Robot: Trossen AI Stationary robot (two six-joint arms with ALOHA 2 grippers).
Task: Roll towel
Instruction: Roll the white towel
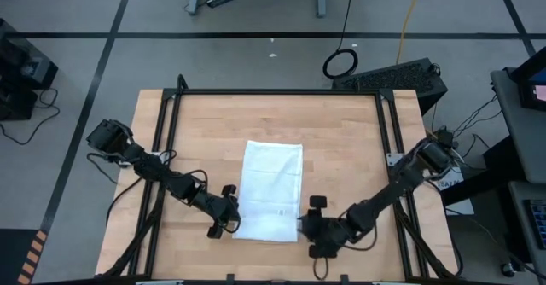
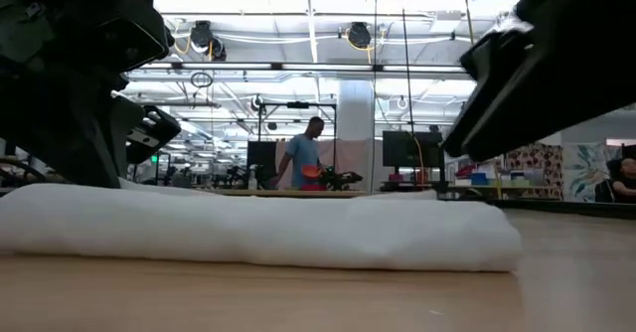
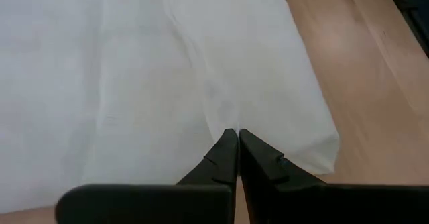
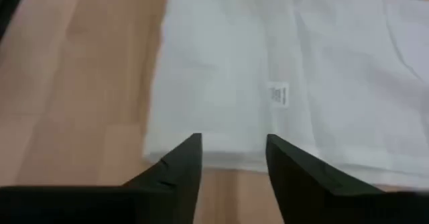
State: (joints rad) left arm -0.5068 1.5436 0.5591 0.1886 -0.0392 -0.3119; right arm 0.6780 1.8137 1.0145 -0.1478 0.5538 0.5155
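The white towel (image 1: pixel 271 189) lies flat on the wooden table (image 1: pixel 350 148), its long sides running from near to far; in the low view the towel (image 2: pixel 258 231) shows as a low thick band. My left gripper (image 1: pixel 232 215) is shut at the towel's near left part. My right gripper (image 1: pixel 300 225) stands open just over the near right corner, and its fingers (image 4: pixel 191 153) hover above the near edge (image 4: pixel 221 158) without touching. A small label (image 4: pixel 278 93) sits on the cloth beyond them. My left gripper (image 3: pixel 236 133) has its shut fingertips on the towel a little in from the near left corner (image 3: pixel 328 150). A raised crease of cloth (image 3: pixel 201 76) runs straight into the tips, as if pinched there. The fingers slant down from the table's left and near side. The towel lies on the table.
Black frame rails (image 1: pixel 166 140) run along the table's left and right sides. A black case (image 1: pixel 392 76) lies beyond the far right corner. Bare wood shows on both sides of the towel and beyond it. A person (image 2: pixel 303 158) stands far off in the room.
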